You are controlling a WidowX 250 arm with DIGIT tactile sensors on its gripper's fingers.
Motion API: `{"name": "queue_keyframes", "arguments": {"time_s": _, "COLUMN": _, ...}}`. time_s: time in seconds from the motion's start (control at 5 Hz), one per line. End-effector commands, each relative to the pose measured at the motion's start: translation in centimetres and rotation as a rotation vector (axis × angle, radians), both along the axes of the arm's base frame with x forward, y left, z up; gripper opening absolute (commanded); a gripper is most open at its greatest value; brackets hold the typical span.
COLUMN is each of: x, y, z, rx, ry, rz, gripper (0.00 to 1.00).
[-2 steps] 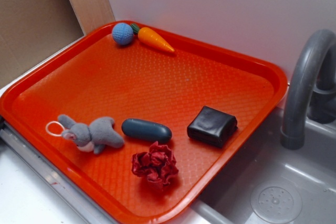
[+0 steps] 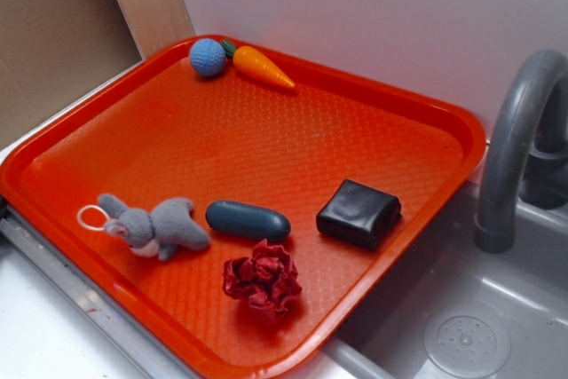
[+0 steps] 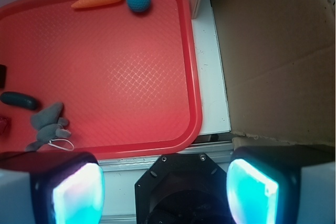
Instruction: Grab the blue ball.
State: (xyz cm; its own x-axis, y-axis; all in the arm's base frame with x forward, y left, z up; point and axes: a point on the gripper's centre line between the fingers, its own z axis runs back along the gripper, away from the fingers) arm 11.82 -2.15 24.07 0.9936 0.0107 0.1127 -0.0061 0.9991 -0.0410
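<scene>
The orange tray (image 2: 106,135) has a raised rim all around, and most of its textured middle is bare. The blue ball (image 2: 207,57) sits in the far corner of the tray, close to the rim, and it touches the green end of the toy carrot (image 2: 262,67), which lies along the back edge beside the white wall (image 2: 373,15). Near the front edge there is a row of other things: a grey plush rabbit (image 2: 151,227) with a white loop, a dark blue-grey capsule (image 2: 248,219) just beside it, a crumpled red piece (image 2: 263,278) a little nearer to the rim, and a black block (image 2: 358,213) more to the right. These are well apart from the ball. To the right of the tray stands a grey faucet (image 2: 512,148) over a grey sink (image 2: 461,308). In the wrist view the gripper (image 3: 165,184) hangs outside the tray, over the white table (image 3: 212,77) strip at the tray's side, next to a brown cardboard panel (image 3: 273,51). Its jaws are spread wide and hold nothing, and the ball is far from them, at the opposite end of the tray.
</scene>
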Motion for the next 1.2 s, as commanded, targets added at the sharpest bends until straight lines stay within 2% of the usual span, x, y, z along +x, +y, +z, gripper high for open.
{"name": "queue_keyframes", "arguments": {"time_s": 0.0, "x": 6.0, "y": 0.1, "z": -3.4, "rx": -0.071, "ry": -0.078, "rz": -0.027, "gripper": 1.00}}
{"name": "queue_keyframes", "arguments": {"time_s": 0.2, "x": 8.7, "y": -0.2, "z": -5.8, "rx": -0.056, "ry": -0.098, "rz": -0.065, "gripper": 1.00}}
{"name": "queue_keyframes", "arguments": {"time_s": 0.4, "x": 12.0, "y": -1.5, "z": -9.6, "rx": -0.101, "ry": -0.121, "rz": -0.182, "gripper": 1.00}}
{"name": "queue_keyframes", "arguments": {"time_s": 0.6, "x": 14.4, "y": -3.0, "z": -12.9, "rx": -0.072, "ry": -0.101, "rz": -0.213, "gripper": 1.00}}
{"name": "queue_keyframes", "arguments": {"time_s": 0.8, "x": 17.3, "y": -3.8, "z": -15.3, "rx": -0.125, "ry": -0.117, "rz": -0.227, "gripper": 1.00}}
{"name": "queue_keyframes", "arguments": {"time_s": 1.0, "x": 19.1, "y": -4.3, "z": -17.2, "rx": -0.171, "ry": -0.126, "rz": -0.250, "gripper": 1.00}}
